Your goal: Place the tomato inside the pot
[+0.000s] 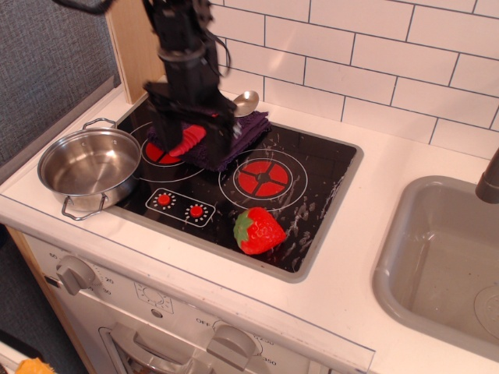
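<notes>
Meanwhile the end effector [192, 134], fingers spread wide and empty, hangs upper left, between pot [88, 166] and tomato [260, 231], which lies untouched lower center.

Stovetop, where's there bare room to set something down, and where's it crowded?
Free: the white counter between the stovetop and the sink, and the right burner behind the tomato. Crowded: the back-left, where the gripper hangs over the purple cloth and spoon, beside the pot.

Faint "OFF" and "350" printed on white oven front panel [195, 327] near the knobs [226, 340]; smaller dial numbers too small to read.
</notes>
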